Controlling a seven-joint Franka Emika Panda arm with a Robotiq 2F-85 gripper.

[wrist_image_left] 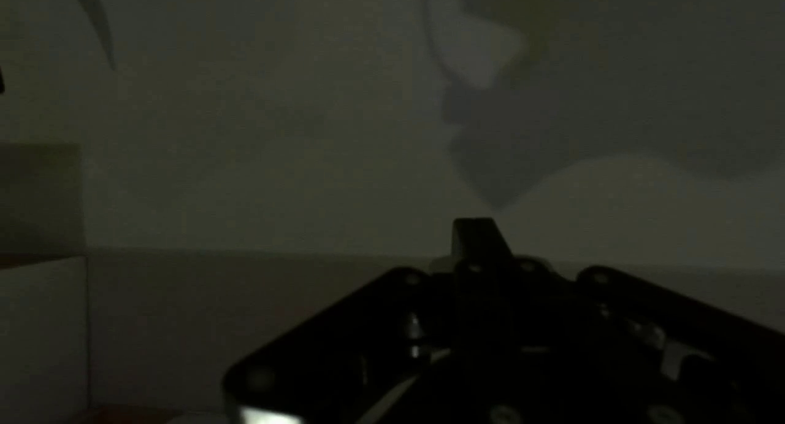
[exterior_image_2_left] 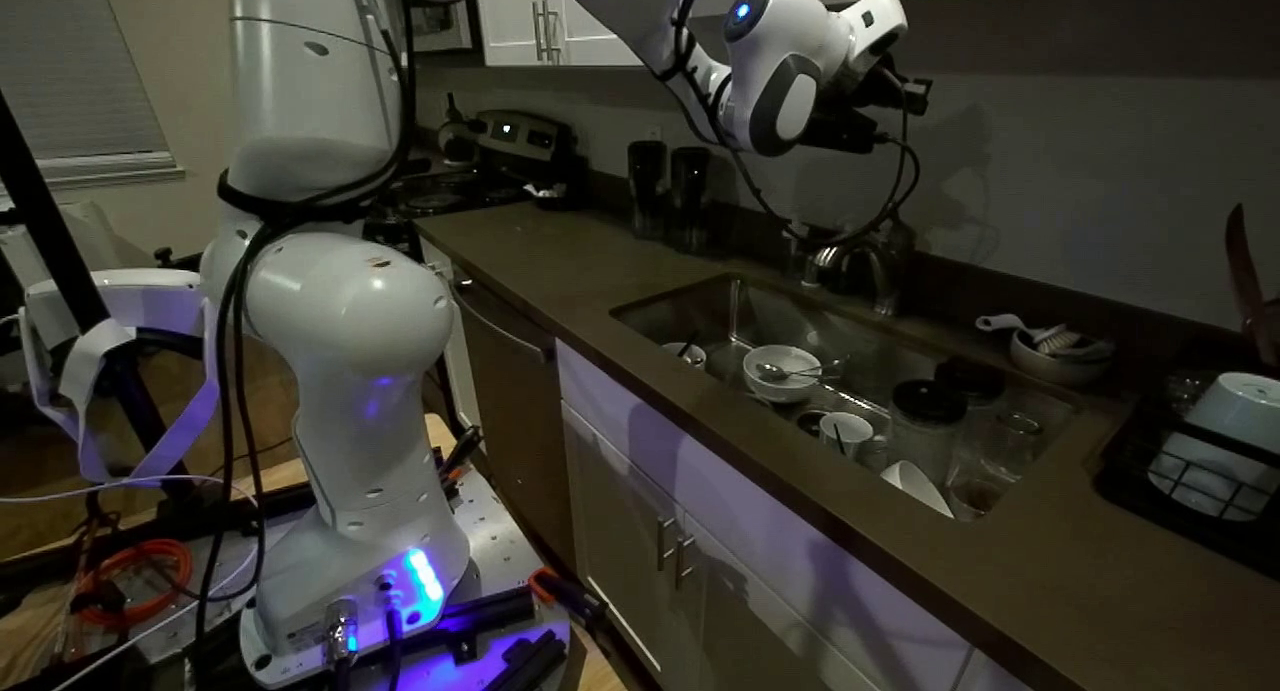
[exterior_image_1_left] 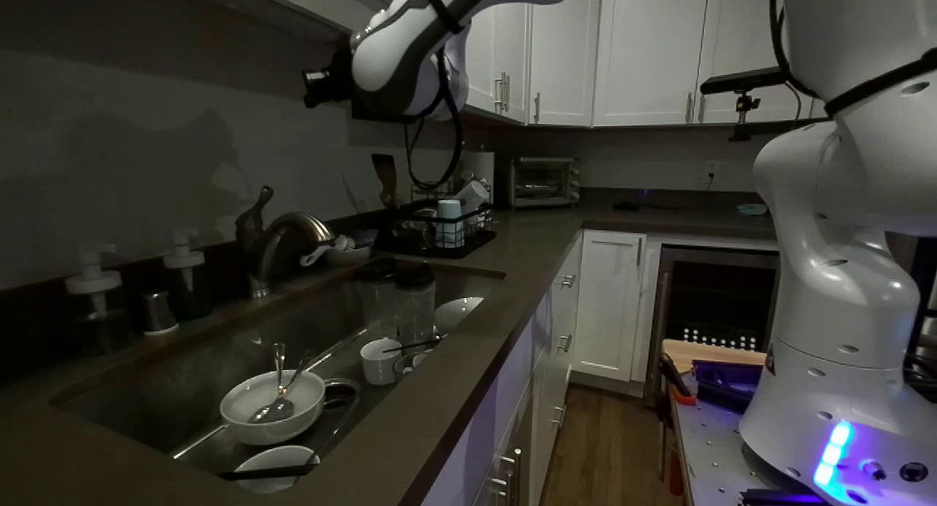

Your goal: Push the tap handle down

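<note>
The tap handle (exterior_image_1_left: 255, 209) is a slim dark lever that rises from the body of the dark gooseneck tap (exterior_image_1_left: 275, 246) behind the sink. Its tip points up. The tap (exterior_image_2_left: 884, 279) also shows in an exterior view, where its handle is dark and hard to make out. My gripper (exterior_image_1_left: 309, 88) is well above the tap, apart from it, and faces the back wall. It also shows high over the tap in an exterior view (exterior_image_2_left: 918, 95). In the wrist view its fingertips (wrist_image_left: 475, 223) are together with nothing between them. The handle is out of the wrist view.
The sink (exterior_image_1_left: 146, 418) holds a white bowl (exterior_image_1_left: 249, 425), cups and tall jars. Soap bottles (exterior_image_1_left: 94, 286) stand left of the tap in that view. A dish rack (exterior_image_1_left: 468, 246) stands on the counter beyond. The wrist view shows the wall with shadows and seems upside down.
</note>
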